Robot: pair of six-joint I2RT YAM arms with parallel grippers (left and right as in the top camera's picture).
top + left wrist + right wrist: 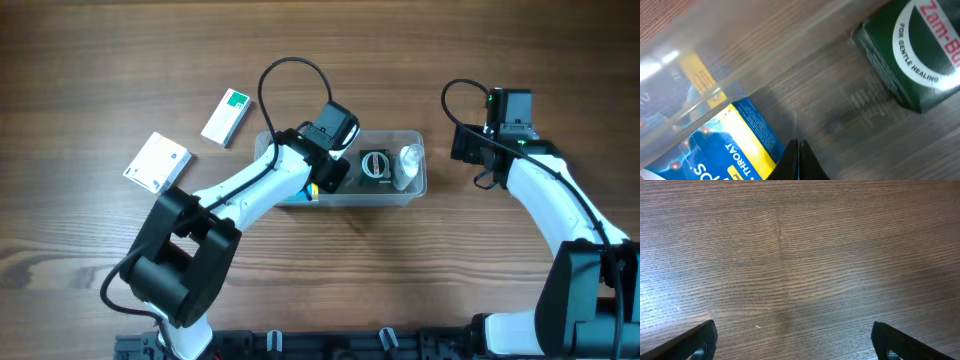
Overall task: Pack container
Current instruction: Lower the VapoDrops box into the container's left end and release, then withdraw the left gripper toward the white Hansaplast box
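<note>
Near the table's (80,60) left edge lie a white box (157,162) and a green-and-white box (226,116). Mid-table sits the container (400,134); inside its left end the left gripper (799,162) is pinched shut on nothing, beside a blue-and-yellow box (725,145). The right gripper (795,342) gapes wide, empty
</note>
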